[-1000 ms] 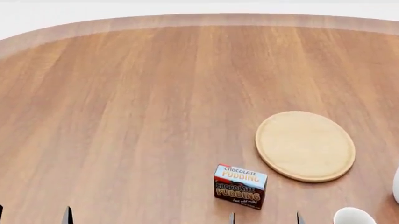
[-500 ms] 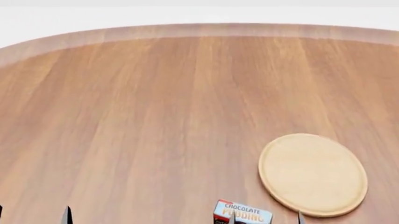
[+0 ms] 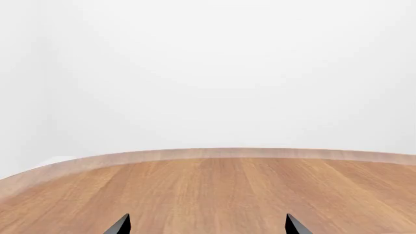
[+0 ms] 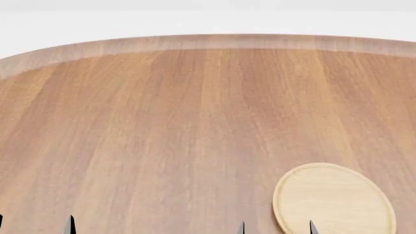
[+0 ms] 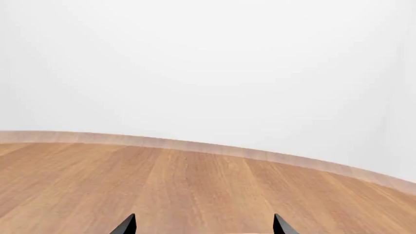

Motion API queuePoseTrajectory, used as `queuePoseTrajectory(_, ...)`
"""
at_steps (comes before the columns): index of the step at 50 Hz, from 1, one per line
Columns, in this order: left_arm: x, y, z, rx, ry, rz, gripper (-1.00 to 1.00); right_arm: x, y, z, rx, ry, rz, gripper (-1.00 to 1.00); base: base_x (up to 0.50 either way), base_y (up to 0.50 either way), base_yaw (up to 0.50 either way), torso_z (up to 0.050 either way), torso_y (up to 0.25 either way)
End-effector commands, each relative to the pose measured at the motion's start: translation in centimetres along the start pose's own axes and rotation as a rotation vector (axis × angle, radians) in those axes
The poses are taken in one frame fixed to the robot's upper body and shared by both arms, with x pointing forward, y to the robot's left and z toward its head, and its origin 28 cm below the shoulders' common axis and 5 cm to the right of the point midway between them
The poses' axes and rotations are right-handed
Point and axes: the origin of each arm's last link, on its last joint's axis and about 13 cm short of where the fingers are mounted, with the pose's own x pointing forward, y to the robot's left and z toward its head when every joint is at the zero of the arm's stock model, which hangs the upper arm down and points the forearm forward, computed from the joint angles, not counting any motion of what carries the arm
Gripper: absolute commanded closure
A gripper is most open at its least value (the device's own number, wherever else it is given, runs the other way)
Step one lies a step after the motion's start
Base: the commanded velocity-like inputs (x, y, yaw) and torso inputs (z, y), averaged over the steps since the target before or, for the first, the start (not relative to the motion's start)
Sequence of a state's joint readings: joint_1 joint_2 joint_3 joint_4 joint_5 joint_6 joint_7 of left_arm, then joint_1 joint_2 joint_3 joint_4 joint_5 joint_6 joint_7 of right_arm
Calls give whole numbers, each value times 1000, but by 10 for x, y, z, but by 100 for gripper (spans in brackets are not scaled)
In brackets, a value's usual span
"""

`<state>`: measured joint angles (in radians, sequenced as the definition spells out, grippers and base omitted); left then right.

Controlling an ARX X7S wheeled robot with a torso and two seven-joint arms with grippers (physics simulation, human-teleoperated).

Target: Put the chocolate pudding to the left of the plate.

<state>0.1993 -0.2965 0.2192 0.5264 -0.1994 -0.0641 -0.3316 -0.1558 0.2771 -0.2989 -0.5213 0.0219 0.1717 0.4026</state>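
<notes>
Head downward; wrists low across table [image 4: 162,122]

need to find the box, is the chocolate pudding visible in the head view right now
No, the head view shows only the wooden table, the plate and the gripper tips at its bottom edge.

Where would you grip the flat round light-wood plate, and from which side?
Probably by its slightly raised rim, from above at the left edge, with one finger inside and one outside. The flat round light-wood plate lies flat on the wooden table and seems too wide to span. Its near edge is out of view.
</notes>
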Motion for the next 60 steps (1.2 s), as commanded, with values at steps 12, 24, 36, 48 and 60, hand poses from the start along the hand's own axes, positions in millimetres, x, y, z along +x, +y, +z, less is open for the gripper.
queuePoseTrajectory(12, -1, -1, -1, 4, 3, -8, -100, 0, 1, -1, -1, 5, 8, -100, 241, 0, 0, 0, 0)
queuePoseTrajectory(24, 0, -1, -2, 2, 4, -7, -100, 0, 0, -1, -3, 5, 9, -100, 241, 0, 0, 0, 0)
queuePoseTrajectory(36, 0, -2, -2, 3, 6, -9, -100, 0, 1, -2, -5, 5, 13, -100, 240, 0, 0, 0, 0)
queuePoseTrajectory(48, 0, -1, -1, 5, 8, -5, -100, 3, -10, 4, -48, 0, -59, -100, 100, 0, 0, 0, 1)
queuePoseTrajectory(60, 1, -1, -1, 3, 10, -6, -100, 18, -68, 75, -247, -21, 73, -100, 0, 0, 0, 0, 0)
